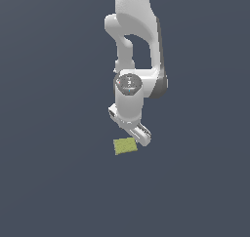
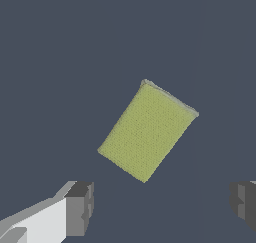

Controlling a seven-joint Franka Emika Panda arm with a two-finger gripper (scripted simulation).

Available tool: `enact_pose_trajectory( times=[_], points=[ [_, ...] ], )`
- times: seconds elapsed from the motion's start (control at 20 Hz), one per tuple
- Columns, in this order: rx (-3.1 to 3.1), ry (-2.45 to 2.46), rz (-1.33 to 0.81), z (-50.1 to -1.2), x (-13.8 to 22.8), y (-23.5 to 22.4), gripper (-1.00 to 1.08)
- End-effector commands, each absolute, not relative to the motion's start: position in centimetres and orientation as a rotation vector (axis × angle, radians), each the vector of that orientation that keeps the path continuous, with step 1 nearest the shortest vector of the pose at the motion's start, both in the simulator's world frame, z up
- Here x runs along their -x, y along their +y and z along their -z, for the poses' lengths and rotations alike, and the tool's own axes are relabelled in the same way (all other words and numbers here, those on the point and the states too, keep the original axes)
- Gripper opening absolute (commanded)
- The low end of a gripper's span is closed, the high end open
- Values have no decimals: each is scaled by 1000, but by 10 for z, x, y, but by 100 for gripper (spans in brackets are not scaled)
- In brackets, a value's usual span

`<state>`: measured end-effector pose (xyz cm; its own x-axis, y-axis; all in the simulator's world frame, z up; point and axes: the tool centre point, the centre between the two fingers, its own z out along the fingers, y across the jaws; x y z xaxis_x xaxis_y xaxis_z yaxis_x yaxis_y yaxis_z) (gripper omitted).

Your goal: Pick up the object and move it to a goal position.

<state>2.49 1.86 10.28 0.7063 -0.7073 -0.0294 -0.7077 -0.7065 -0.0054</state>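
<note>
Gripper (image 2: pixel 161 204) jaws stand wide apart in the wrist view, with nothing between them: one dark finger pad (image 2: pixel 80 208) shows on its pale finger, the other pad (image 2: pixel 244 203) sits far across at the frame's edge, and only bare floor lies in the gap. Seen from the exterior view, the gripper (image 1: pixel 138 132) hangs at the end of the white arm (image 1: pixel 133 41), which reaches down from twelve o'clock, wrist tilted so the fingers point toward about five o'clock. The object (image 1: pixel 125 145), a flat yellow-green block, lies on the dark grey floor (image 1: pixel 53 182) just beside the fingertips, at roughly eight o'clock from them; its edge looks very close to the near finger, though whether they touch cannot be told. Through the wrist camera the object (image 2: pixel 147 131) lies skewed, its long axis running from about one o'clock to seven o'clock, its surface faintly textured, clear of both pads.
</note>
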Motion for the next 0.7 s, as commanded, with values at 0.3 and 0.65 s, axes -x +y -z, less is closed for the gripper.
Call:
enact_pose_trajectory(
  times=[0.3, 0.65],
  points=[
    [2719, 1554, -28, -84, -31, 11, 100],
    [2572, 1797, -15, -70, -36, 6, 100]
  ],
)
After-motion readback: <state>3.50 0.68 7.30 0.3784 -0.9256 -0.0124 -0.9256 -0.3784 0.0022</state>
